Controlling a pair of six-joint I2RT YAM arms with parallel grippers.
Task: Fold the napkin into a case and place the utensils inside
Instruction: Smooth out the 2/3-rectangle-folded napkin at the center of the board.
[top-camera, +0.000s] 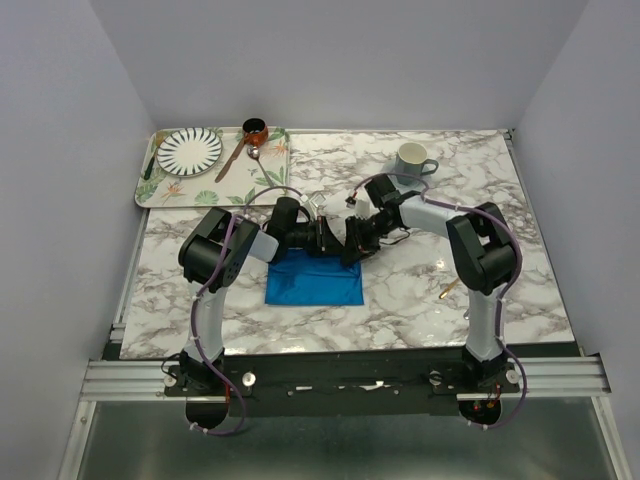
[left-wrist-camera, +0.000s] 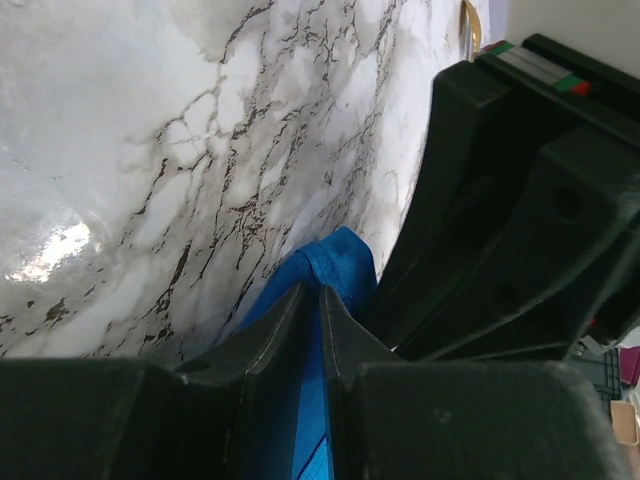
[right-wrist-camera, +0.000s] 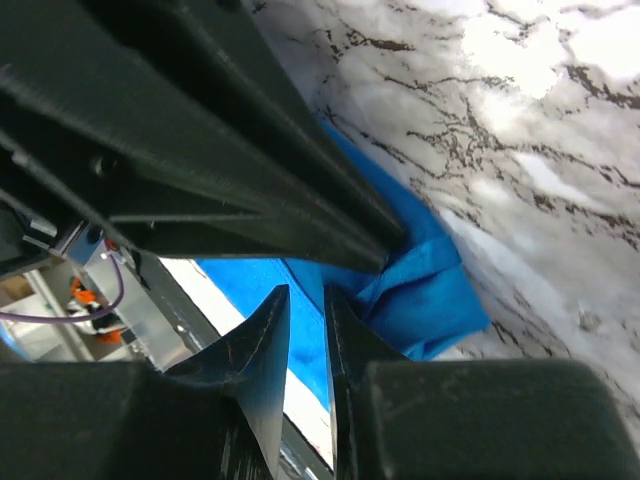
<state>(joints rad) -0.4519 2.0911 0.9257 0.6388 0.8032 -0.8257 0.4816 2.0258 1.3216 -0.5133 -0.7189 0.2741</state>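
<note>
Looking down from above, you see the napkin (top-camera: 315, 283) lying mid-table (top-camera: 410, 310), with bare marble between it and the near edge and more on both sides. The tray (top-camera: 148, 192) sits well apart at the far left corner, and the mug (top-camera: 412, 160) stands beyond the right arm. A gold spoon (top-camera: 447, 291) lies near the right arm's upright link, apart from the cloth.

The napkin is a flat, royal-blue rectangle, wider than deep, with straight edges. Its far edge is hidden under the two wrists. In the wrist views a corner (left-wrist-camera: 335, 262) bunches up in soft folds (right-wrist-camera: 425, 290).

Your left gripper (top-camera: 326, 238) and right gripper (top-camera: 352, 245) meet nose to nose at that far edge, crowding each other. The left fingers (left-wrist-camera: 270, 340) are slightly open, with blue cloth showing in the gap. The right fingers (right-wrist-camera: 262, 345) stand almost together just beside the cloth. You cannot tell whether they grip it.
</note>
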